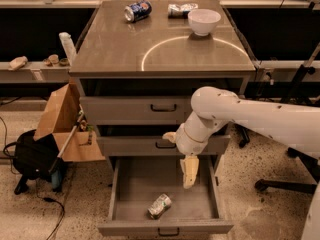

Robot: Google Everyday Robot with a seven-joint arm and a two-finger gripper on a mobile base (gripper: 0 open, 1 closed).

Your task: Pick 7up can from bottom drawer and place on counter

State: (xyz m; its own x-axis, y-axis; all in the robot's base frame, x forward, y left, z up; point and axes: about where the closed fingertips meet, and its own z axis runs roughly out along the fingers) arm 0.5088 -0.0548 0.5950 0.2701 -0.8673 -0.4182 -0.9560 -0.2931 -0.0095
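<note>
Status: early, nothing picked.

Bottom drawer (145, 181) is pulled fully out, so the opening step is done. The two drawers above it are shut.

7up can (160, 205) lies on its side on the drawer floor, near the front edge, about 6 o'clock of the floor's centre. Nothing touches it and it is the only item in there.

Gripper (188, 183) hangs pointing down at a slant over the drawer's back half, right of centre, above the floor. The can is at roughly 7 o'clock from it, near but apart. The arm comes in from 3 o'clock, its elbow in front of the top drawer. The jaws show as a single tan shape from this angle, but they're apart.

Table (115, 54) holds a blue can (137, 10) at 11 o'clock, a foil packet (180, 9) at 12 and a white bowl (203, 21) at 1. The arc-marked middle and the front look free for the drop.

Left to do, by my read:
- shift toward 7 o'clock and go down on the can
- clamp it; it's lying down and may roll
- lift clear of the drawer front
- set it on the table
</note>
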